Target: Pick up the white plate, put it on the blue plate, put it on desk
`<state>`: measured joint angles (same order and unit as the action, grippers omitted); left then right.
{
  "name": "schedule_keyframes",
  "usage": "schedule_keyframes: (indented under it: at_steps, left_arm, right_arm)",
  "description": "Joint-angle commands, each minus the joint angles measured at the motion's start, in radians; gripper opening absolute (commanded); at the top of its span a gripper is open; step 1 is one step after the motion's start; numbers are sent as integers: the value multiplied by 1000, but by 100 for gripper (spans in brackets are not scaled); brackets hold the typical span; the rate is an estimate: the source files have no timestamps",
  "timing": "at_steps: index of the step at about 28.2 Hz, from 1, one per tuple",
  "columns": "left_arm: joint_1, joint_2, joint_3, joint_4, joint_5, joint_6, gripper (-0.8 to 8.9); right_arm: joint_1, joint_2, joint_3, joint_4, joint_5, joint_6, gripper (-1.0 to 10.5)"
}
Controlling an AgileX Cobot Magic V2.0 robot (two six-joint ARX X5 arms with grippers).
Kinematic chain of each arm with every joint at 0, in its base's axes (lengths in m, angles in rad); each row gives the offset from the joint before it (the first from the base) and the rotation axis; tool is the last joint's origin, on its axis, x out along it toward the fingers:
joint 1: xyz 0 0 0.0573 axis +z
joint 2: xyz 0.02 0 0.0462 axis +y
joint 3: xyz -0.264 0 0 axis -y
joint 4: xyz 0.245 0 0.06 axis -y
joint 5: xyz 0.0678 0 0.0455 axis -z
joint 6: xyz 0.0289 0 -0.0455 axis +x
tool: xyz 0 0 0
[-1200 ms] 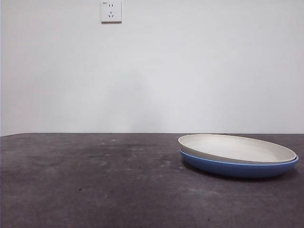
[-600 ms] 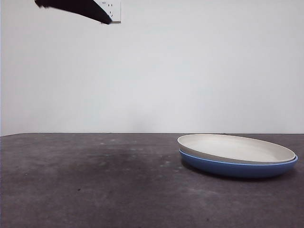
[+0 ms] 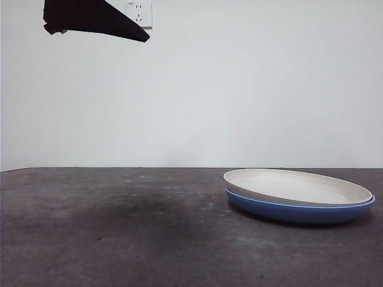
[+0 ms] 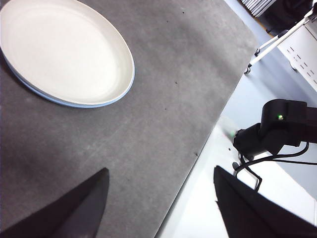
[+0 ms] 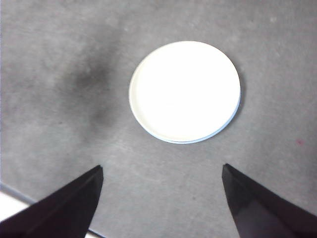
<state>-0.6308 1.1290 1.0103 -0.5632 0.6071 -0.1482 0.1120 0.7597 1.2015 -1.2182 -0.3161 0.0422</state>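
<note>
In the front view, you see the white plate point(image 3: 297, 186) nested inside the blue plate point(image 3: 299, 210), the stack resting on the counter point(image 3: 119, 227) toward the right side. This level view shows the stacking clearly: the cream-white rim sits above a glossy blue wall, and the white plate is tilted slightly, its near-left edge raised higher than its right edge. A dark arm tip point(image 3: 96, 18) enters at the upper left, high above the counter and well apart from the plates, partly covering a wall socket point(image 3: 141, 11). You cannot tell from this view alone which arm it is.

In the left wrist view, the white plate point(image 4: 62, 52) appears from above as a smooth matte disc, and the blue plate point(image 4: 130, 85) shows only as a thin blue line along one edge. The left gripper point(image 4: 158, 198) has its fingers spread wide apart, holding nothing, above the counter's edge. This view also shows the counter's edge, the pale floor beyond it, and a black stand point(image 4: 277, 131) with a green light.

In the right wrist view, you look straight down on the white plate point(image 5: 184, 91), round and evenly bright, with a faint blue sliver point(image 5: 237, 110) at its rim. The right gripper point(image 5: 161, 198) is high above the stack, fingers spread wide and empty. A dark shadow patch point(image 5: 94, 79) lies on the counter beside the plates.
</note>
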Motion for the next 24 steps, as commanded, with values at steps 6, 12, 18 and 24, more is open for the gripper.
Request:
schedule_keyframes:
  at_steps: [6, 12, 18, 24]
  left_arm:
    - [-6, -1, 11, 8, 5, -3, 344]
    - [-6, -2, 11, 2, 5, -3, 343]
    - [-6, -13, 11, 2, 5, -3, 344]
    - [-6, -27, 11, 2, 5, -3, 344]
  right_arm:
    - [2, 194, -14, 129, 72, 36, 386]
    - [-19, 359, -124, 277, 73, 32, 386]
    - [-52, 481, -306, 541, 10, 72, 385]
    - [-58, 614, -380, 712, 6, 89, 383]
